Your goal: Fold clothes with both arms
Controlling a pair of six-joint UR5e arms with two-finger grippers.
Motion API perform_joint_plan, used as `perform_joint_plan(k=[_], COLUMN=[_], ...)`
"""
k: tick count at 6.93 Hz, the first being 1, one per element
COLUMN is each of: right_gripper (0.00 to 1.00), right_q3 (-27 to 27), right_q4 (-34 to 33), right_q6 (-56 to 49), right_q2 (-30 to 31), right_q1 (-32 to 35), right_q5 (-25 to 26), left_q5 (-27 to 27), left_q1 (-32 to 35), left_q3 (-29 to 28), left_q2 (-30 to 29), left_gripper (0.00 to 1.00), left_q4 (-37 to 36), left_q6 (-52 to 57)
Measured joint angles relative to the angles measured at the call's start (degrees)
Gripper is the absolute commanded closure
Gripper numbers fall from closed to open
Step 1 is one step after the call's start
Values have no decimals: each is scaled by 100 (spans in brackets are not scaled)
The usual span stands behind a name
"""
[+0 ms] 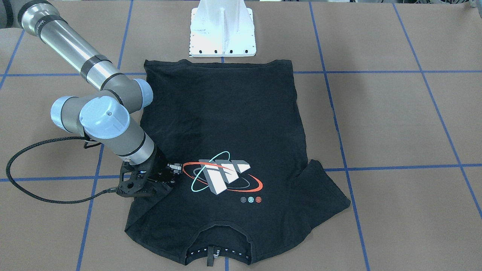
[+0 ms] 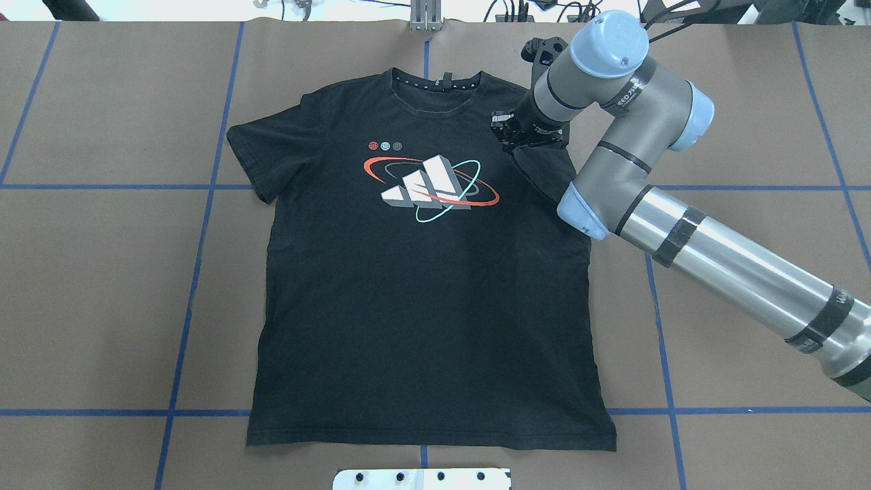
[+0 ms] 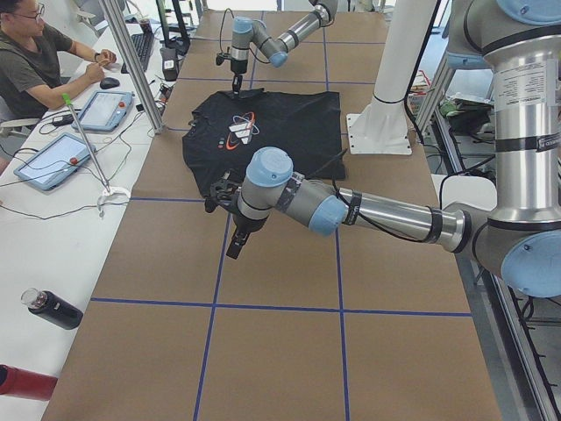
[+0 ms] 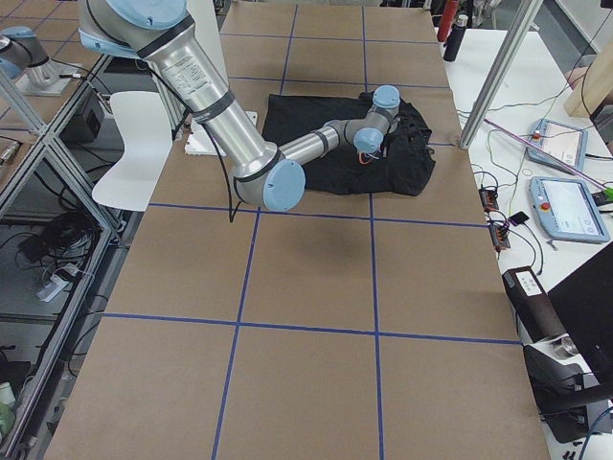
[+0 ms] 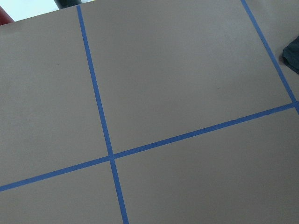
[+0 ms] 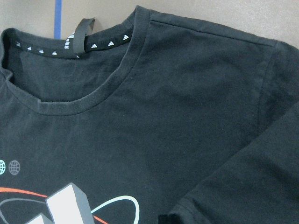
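Observation:
The black T-shirt (image 2: 422, 306) lies flat on the brown table, logo up, collar away from the robot. My right gripper (image 2: 505, 131) is over its left shoulder beside the logo, shut on the left sleeve (image 2: 541, 173), which is drawn inward over the chest. The right wrist view shows the collar (image 6: 107, 88) and the sleeve's hem (image 6: 224, 186) folded across. The other sleeve (image 2: 262, 153) lies spread out. My left gripper (image 3: 235, 244) hangs over bare table beyond the shirt's right side; I cannot tell whether it is open. Its wrist view catches only a shirt corner (image 5: 292, 56).
The white pedestal base (image 1: 223, 34) stands just behind the shirt's bottom hem. Blue tape lines (image 2: 204, 231) grid the table. In the exterior left view a person (image 3: 35, 61) sits at a side desk with tablets (image 3: 105, 110), behind a metal post (image 3: 131, 61).

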State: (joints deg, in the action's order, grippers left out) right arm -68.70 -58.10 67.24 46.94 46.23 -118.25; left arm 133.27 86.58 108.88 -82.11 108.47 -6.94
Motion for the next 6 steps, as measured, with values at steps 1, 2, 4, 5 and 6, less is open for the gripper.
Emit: perform_joint_plan(k=[1,2,4,5,6], right_gripper=[100,100,1,0,0], right_q3=[132,247,431,513,549], right_q4=[2,6,3,1,1], right_q6=[13,21,80,125,193], right_q2=[-109,-199,-325,-382,-411], right_q1=[-19,-29,-35,-35,-35], right_q5=[61,96,136,145,155], left_q5=[-2,-3,-9,-11,-12], left_q1=[0,-29,-341,-518,-672], left_q3=[-3,-11,-109,-261,-541], left_q2=[-3,-21,-219,-486,-858], left_gripper=[0,0,0,0,0], left_q4=[0,-1,-1,-1,1], left_q6=[0,-3,-82,-225,-406])
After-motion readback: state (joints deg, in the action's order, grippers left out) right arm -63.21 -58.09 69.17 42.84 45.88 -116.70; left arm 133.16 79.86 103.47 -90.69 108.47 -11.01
